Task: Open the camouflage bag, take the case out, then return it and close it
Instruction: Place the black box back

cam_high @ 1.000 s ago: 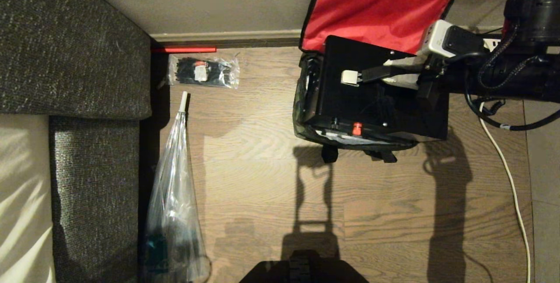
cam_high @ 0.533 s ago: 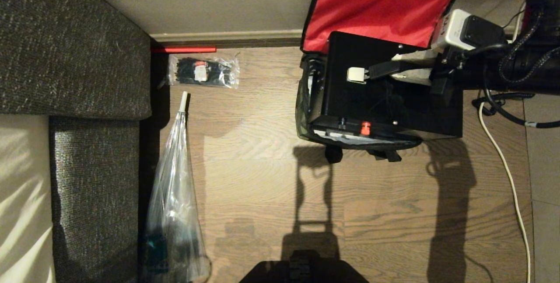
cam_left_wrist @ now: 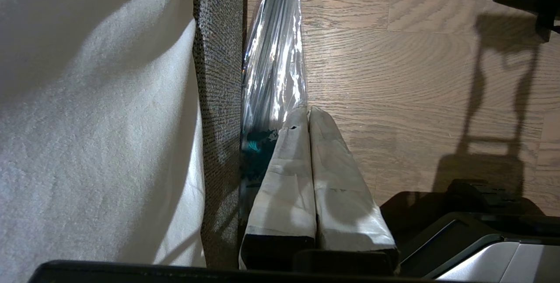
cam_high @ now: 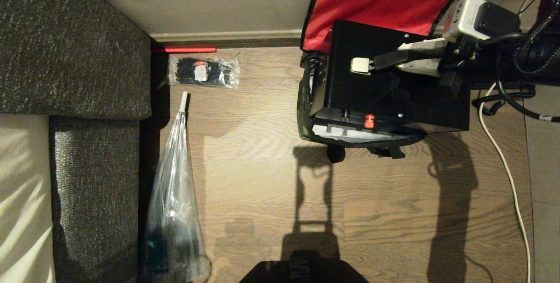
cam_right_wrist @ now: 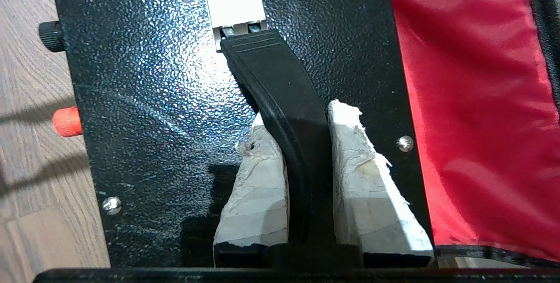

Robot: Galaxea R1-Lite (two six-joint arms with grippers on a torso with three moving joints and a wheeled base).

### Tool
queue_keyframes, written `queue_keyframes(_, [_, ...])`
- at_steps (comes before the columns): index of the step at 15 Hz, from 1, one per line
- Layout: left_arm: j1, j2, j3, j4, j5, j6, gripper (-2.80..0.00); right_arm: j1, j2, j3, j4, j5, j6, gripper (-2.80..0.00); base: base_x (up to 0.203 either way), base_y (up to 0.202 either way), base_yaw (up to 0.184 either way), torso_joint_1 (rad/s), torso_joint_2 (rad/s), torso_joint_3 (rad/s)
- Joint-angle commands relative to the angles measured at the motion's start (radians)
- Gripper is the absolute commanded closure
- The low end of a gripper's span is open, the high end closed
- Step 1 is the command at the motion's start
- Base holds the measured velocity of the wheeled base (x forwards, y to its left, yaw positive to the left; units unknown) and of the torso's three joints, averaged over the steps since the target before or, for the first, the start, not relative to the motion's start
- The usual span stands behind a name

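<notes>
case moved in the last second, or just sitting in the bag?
Yes. The case, held by its handle in the right gripper, has shifted toward the robot's right and up in the head view, covering more of the camouflage bag lid's red lining.

black r arm point(cam_high: 503, 73), coiled black cables, white wrist cam box point(cam_high: 463, 18), white-taped jaws.

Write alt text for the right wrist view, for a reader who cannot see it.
The right gripper is shut on the black handle of the case, its taped fingers pressing either side of the strap. The case's pebbled black top fills most of the view, with a red button on one edge, and the bag's red lining shows beyond the opposite edge.
</notes>
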Motion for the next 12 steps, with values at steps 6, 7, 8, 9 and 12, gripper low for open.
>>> queue_keyframes(6, [-0.001,-0.002,0.0,0.0,0.0,-0.001,0.0,-0.003,0.001,0.004,-0.004,0.004,-0.017,0.0,0.0,0.0,0.0,0.0,0.0,0.0])
queue_keyframes(7, [0.0,0.0,0.0,0.0,0.0,-0.001,0.0,-0.003,0.006,0.006,-0.009,0.004,-0.019,0.0,0.0,0.0,0.0,0.0,0.0,0.0])
queue_keyframes(8, [0.0,0.0,0.0,0.0,0.0,-0.001,0.0,-0.006,0.009,0.008,-0.009,0.005,-0.019,0.0,0.0,0.0,0.0,0.0,0.0,0.0])
queue_keyframes(9, [0.0,-0.001,0.0,0.0,0.0,-0.001,0.0,-0.014,0.013,0.009,-0.009,0.005,-0.019,0.0,0.0,0.0,0.0,0.0,0.0,0.0])
queue_keyframes(12, [0.0,0.0,0.0,0.0,0.0,-0.001,0.0,-0.026,0.027,0.01,-0.013,0.009,-0.02,0.0,0.0,0.0,0.0,0.0,0.0,0.0])
